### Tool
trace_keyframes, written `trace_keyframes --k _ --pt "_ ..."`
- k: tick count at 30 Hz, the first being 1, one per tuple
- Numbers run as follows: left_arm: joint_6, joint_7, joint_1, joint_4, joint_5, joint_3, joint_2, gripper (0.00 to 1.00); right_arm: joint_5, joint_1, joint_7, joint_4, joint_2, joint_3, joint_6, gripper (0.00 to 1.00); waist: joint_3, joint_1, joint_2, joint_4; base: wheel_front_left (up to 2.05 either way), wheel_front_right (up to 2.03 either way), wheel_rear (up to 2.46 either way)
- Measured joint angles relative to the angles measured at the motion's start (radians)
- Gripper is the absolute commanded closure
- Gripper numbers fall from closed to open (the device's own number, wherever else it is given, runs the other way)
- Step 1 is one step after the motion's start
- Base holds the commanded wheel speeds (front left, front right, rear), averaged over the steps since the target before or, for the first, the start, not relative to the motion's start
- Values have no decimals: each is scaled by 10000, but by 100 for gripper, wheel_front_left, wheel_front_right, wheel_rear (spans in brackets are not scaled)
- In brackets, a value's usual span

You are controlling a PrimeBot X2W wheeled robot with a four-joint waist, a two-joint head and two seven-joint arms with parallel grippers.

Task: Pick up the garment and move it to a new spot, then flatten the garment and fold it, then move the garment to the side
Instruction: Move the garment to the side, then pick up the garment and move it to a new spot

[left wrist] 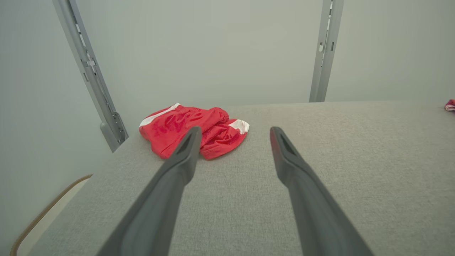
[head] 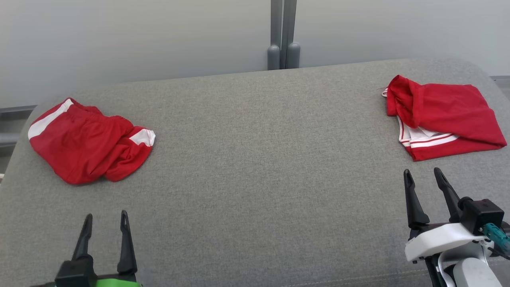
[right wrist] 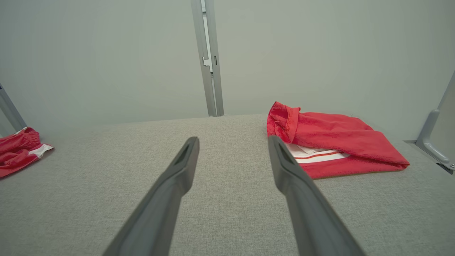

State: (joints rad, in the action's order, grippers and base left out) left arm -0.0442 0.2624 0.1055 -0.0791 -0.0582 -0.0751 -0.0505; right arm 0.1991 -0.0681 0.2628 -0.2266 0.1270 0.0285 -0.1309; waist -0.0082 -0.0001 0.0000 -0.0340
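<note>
Progress: we are just starting; shorts [head: 85,141] lying crumpled, untouched.
Pincers: left pincer [head: 106,214], right pincer [head: 422,170] both hanging released, empty.

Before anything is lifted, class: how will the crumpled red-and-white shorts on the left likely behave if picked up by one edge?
Probably floppy: the crumpled red-and-white shorts lie in soft folds and should drape. Likely light: the thin cloth sits low. Pushed on the grey fabric tabletop, they would probably bunch, not slide.
</note>
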Motion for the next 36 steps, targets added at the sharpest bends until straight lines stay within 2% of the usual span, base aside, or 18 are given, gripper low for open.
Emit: trace_keyframes --k 2,12,36 --pt "-90 -6 122 -336 -44 69 -13 0 -111 161 0 75 -84 136 0 0 -68 0 0 -27 0 0 0" --pt "-50 -2 125 -267 8 35 -21 0 -278 540 0 12 -345 351 0 0 -220 0 0 -80 0 0 0" --pt "182 -2 119 -694 86 58 -94 0 -334 554 0 -407 -382 188 0 0 -282 0 0 28 0 0 0"
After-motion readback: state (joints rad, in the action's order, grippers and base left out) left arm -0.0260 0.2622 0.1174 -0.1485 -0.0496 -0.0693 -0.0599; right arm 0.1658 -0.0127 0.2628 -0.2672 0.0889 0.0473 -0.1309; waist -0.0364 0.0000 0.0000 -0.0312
